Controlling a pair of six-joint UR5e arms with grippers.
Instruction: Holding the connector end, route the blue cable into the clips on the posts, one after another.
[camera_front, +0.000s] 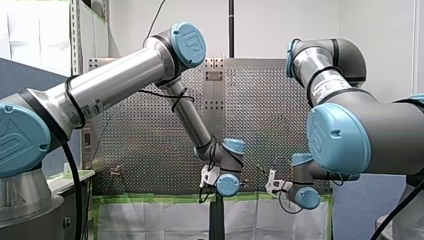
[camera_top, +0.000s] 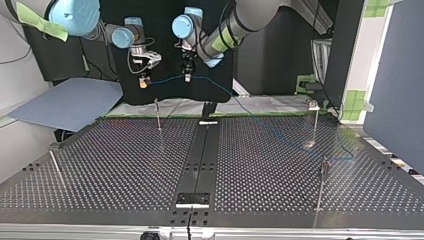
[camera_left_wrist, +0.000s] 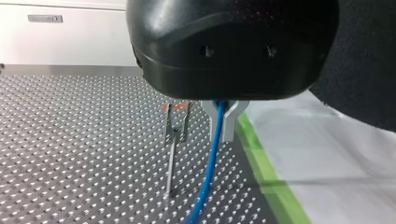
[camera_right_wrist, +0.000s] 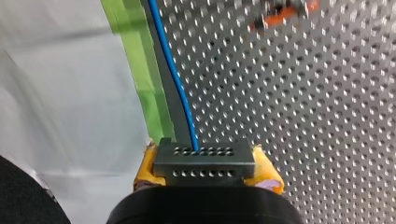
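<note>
In the top view, a thin post (camera_top: 55, 167) leans at the tabletop's (camera_top: 125, 165) left edge, its clip too small to make out. Next, the robot's right gripper (camera_top: 144, 80) hangs beyond the far edge. Its yellow-padded fingers (camera_right_wrist: 267, 170) are clenched on the dark connector (camera_right_wrist: 204, 161), whose lower part is hidden by the gripper body in the wrist view. The blue cable (camera_top: 169, 79) runs rightward from the connector to the left gripper (camera_top: 187, 76). There metal fingers (camera_left_wrist: 233, 121) pinch it, their upper part hidden by black housing. Beyond, the cable droops to the tabletop near a post (camera_top: 316, 125). It fades against the perforations, and whether it sits in any clip cannot be told.
</note>
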